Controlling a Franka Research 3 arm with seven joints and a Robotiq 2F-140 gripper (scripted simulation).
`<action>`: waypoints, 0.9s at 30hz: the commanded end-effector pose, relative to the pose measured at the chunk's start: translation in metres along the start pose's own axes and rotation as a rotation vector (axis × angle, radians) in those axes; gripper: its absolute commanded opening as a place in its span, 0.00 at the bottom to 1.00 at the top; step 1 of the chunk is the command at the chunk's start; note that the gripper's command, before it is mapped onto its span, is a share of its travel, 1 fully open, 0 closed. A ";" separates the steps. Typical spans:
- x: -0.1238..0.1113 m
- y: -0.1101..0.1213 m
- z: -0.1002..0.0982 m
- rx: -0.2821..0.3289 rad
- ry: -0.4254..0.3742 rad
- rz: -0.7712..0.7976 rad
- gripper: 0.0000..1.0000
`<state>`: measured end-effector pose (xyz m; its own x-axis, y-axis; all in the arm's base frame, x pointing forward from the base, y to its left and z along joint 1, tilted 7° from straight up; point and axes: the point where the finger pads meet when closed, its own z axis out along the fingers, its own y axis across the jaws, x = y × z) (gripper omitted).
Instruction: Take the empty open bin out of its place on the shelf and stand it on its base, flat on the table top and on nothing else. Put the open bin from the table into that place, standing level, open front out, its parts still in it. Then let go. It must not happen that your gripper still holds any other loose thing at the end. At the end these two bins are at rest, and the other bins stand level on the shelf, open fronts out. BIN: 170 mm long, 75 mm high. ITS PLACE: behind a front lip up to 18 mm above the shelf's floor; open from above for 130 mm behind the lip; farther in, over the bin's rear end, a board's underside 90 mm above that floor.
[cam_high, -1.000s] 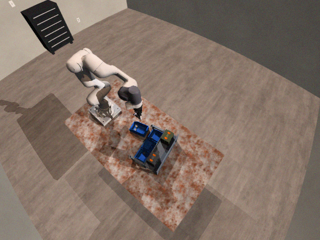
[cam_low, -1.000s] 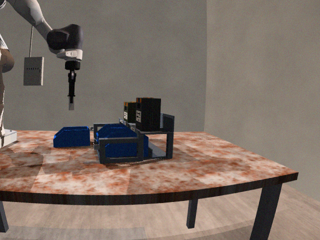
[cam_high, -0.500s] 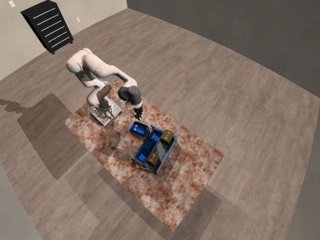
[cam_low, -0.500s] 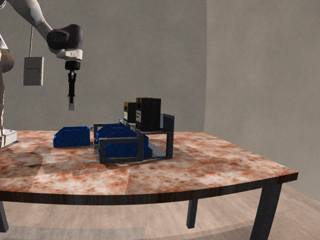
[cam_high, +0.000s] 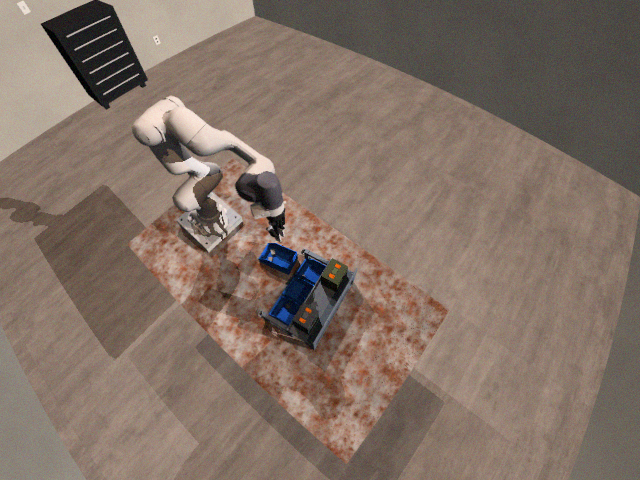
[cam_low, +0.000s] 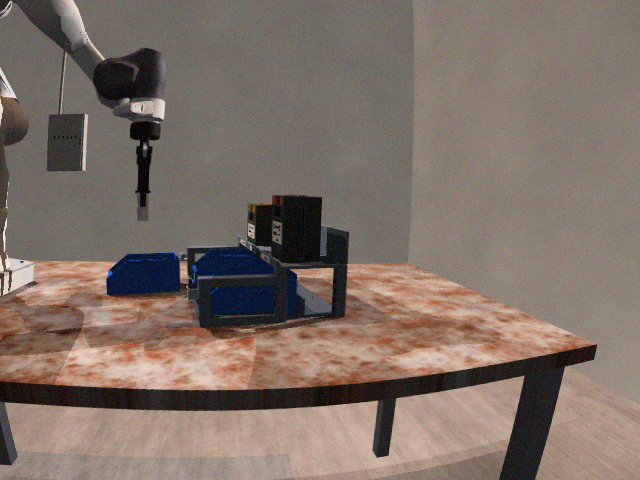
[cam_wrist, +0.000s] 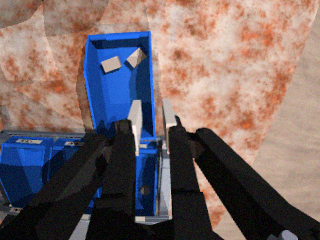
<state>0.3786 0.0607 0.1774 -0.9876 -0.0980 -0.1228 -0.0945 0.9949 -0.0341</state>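
The loaded bin (cam_wrist: 120, 87) stands on its base on the counter (cam_low: 413, 330), just in front of the shelf (cam_low: 339, 291) at the end nearest the arm (cam_high: 206, 139). It lies lengthwise away from the shelf's front, and two tan parts (cam_wrist: 111, 64) rest in its far end. Set there, it is probably lined up for a short, straight push into a slot once one is freed. On the shelf, three blue bins (cam_high: 297, 291) sit side by side behind the front lip. From these views I cannot tell which of them is empty. Two dark boxes (cam_low: 295, 227) stand on the top board over the bins' rear ends, so any bin has to come out forward and up, from the open stretch behind the lip. The jaws hang well above the counter, on the arm's side of the shelf and roughly over the loaded bin, pointing straight down. They are parted a little and grasp nothing. That height keeps them above every rim while the arm picks its approach. No bin has left the shelf, so the swap seems barely begun.
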 end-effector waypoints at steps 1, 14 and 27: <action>0.000 0.000 0.000 -0.001 -0.001 0.006 0.15; 0.000 0.000 0.000 -0.001 -0.001 0.006 0.15; 0.000 0.000 0.005 -0.001 -0.002 0.007 0.15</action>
<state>0.3788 0.0605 0.1751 -0.9876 -0.0967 -0.1234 -0.0932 0.9951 -0.0336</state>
